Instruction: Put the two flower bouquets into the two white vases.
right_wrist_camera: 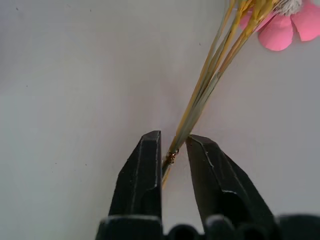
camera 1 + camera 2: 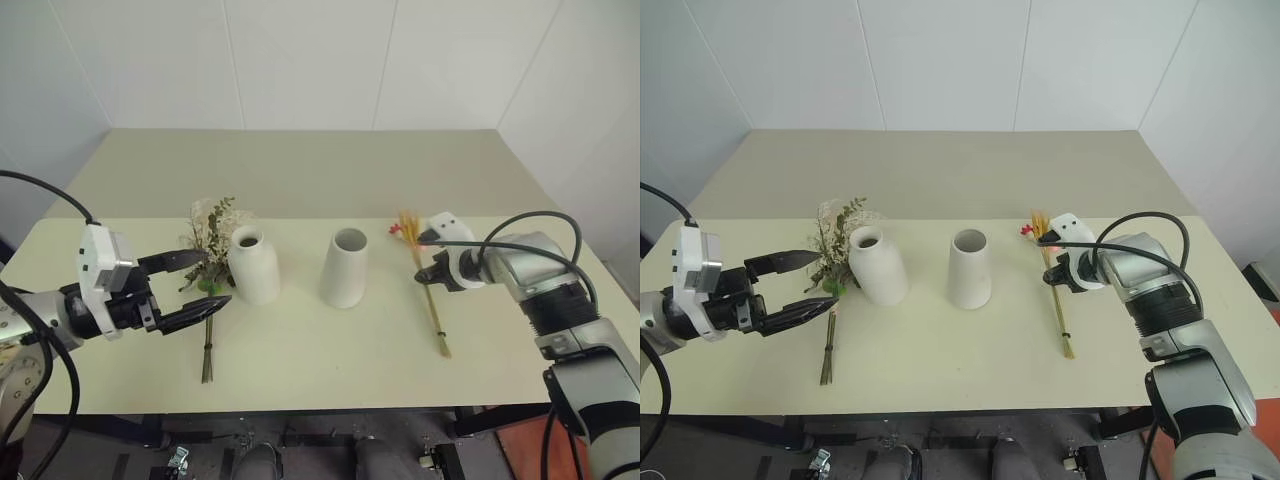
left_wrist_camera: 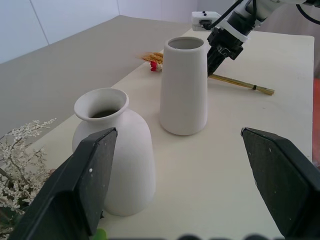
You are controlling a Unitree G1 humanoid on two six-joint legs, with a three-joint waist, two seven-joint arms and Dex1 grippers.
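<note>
Right hand [image 1: 172, 160]: closing around the wheat bunch [image 2: 432, 300], not yet shut on it; the right wrist view shows both black fingers either side of the golden stalks near a small tie, a detail the eye views leave unresolved.
Wheat bunch: lies flat on the bench [image 2: 330, 350] on the robot's right, heads pointing away from the robot; pink-red pieces [image 1: 280, 27] sit at the head end.
Left hand [image 2: 205, 283]: open, fingers spread wide, holding nothing, raised above the bench just beside the bushy bouquet [image 2: 212, 240].
Bushy bouquet: lies on the bench, blooms beside the bottle vase [image 2: 254, 264], stems running toward the robot; whether blooms and vase touch cannot be told.
Bottle vase: upright, left of centre; the left wrist view looks into its narrow dark mouth.
Tapered vase [image 2: 345, 268]: upright, between the bottle vase and the wheat bunch, apart from both.
Left wrist view extra: shows the right hand beyond the tapered vase, low over the stalks.
</note>
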